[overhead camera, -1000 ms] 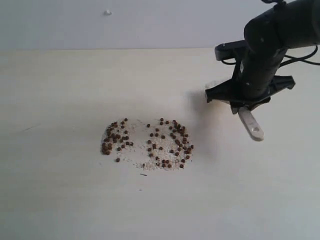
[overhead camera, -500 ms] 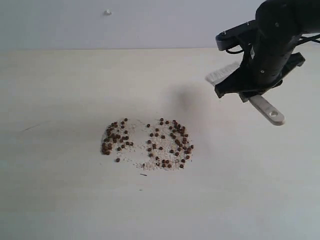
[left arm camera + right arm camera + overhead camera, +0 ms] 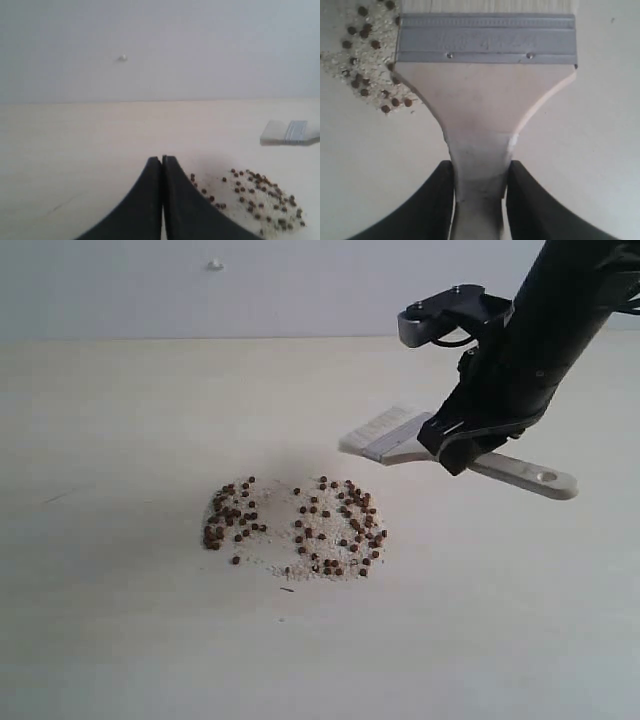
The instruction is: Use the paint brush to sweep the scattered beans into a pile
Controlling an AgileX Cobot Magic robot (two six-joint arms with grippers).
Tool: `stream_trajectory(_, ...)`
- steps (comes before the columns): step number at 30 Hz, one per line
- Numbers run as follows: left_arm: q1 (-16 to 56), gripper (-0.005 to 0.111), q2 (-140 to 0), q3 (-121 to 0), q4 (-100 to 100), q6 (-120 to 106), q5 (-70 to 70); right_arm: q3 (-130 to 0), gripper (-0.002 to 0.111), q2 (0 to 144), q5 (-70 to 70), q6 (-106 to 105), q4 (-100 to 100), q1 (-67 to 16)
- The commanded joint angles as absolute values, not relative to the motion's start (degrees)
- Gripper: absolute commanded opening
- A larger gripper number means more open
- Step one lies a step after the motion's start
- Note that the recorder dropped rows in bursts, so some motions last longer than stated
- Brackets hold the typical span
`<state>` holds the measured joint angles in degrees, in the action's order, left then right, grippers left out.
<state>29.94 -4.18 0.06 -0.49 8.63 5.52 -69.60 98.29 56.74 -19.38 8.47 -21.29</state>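
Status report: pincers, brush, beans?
Right pincer shut on brush, bristles off the table. Left pincer shut, empty. Beans loosely spread. No obstacle seen.

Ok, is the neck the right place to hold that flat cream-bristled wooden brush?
Likely yes. The right gripper comes from the handle end and pinches the flat wooden brush across its narrow neck, edge to edge; the wide silver ferrule and cream bristles are free.

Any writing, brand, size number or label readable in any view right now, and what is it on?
Nothing can be read outright.
On the ferrule of the paint brush: faint stamped marks near its middle, too blurred to read.
On the handle, beans and table: no text visible.
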Motion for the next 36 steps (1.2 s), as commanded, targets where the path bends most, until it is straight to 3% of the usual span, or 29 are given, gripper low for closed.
stream_trajectory(1, 29.80, 0.000, -3.98, 0.00, -0.59, 8.18, -7.78, -72.21, 0.000, 97.56, 61.33, -20.91, 9.11, -21.26)
stream_trajectory(6, 29.80, 0.000, -5.64, 0.00, 0.74, 7.00, -29.64, -75.33, 0.000, 97.56, 62.79, -23.39, 11.04, -21.26)
stream_trajectory(10, 29.80, 0.008, -20.28, -8.98, 15.32, -4.30, -36.37, -78.85, 0.000, 98.12, 63.87, -28.39, 17.42, -21.26)
stream_trajectory(15, 29.80, 0.051, -56.15, -29.95, 47.65, -7.30, -36.62, -83.29, 0.000, 98.12, 69.96, -31.74, 22.14, -21.26)
stream_trajectory(20, 31.56, 0.067, -75.62, -38.98, 60.07, -9.52, -39.16, -83.90, 0.000, 98.12, 69.96, -31.81, 22.14, -21.26)
stream_trajectory(31, 44.86, 0.072, -94.13, -47.61, 47.56, -32.19, -23.12, -83.90, 0.000, 98.12, 68.71, -31.99, 22.90, -21.26)
stream_trajectory(36, 46.58, 0.072, -97.64, -53.72, 41.91, -33.27, -16.10, -83.90, 0.000, 98.12, 68.71, -31.73, 26.05, -21.26)
